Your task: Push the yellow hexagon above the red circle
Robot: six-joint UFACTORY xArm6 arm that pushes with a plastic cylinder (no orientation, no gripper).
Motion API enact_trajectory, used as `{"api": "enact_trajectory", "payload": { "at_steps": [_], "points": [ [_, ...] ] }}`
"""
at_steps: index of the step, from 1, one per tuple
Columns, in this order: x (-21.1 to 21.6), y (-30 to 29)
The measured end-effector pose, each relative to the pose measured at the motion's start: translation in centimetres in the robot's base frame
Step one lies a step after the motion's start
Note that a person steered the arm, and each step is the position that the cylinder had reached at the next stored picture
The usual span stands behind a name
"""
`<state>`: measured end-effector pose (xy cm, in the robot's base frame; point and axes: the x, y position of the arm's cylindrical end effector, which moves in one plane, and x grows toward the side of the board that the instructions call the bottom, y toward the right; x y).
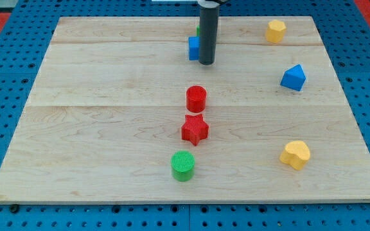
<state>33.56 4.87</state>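
The yellow hexagon (275, 31) lies near the view's top right of the wooden board (108, 128). The red circle (196, 98) stands near the board's middle. My tip (206, 62) is at the end of the dark rod, above the red circle and well to the left of the yellow hexagon. It stands just right of a blue block (194, 47), close to it or touching it. A bit of a green block (198, 29) shows behind the rod.
A red star (195, 129) lies just below the red circle. A green circle (183, 165) sits below the star. A blue block (293, 77) is at the right. A yellow heart-like block (295, 154) is at the lower right.
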Motion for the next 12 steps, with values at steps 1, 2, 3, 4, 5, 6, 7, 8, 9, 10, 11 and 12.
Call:
{"api": "enact_trajectory", "payload": {
  "at_steps": [1, 2, 3, 4, 5, 6, 7, 8, 9, 10, 11, 12],
  "points": [
    [-1.4, 9.3],
    [-6.2, 17.3],
    [-10.4, 19.8],
    [-10.5, 15.9],
    [-9.5, 11.5],
    [-7.3, 11.3],
    [-6.4, 8.3],
    [-8.7, 8.2],
    [-7.5, 5.3],
    [-4.9, 5.3],
    [-2.9, 5.3],
    [-1.5, 6.1]
  ]
}}
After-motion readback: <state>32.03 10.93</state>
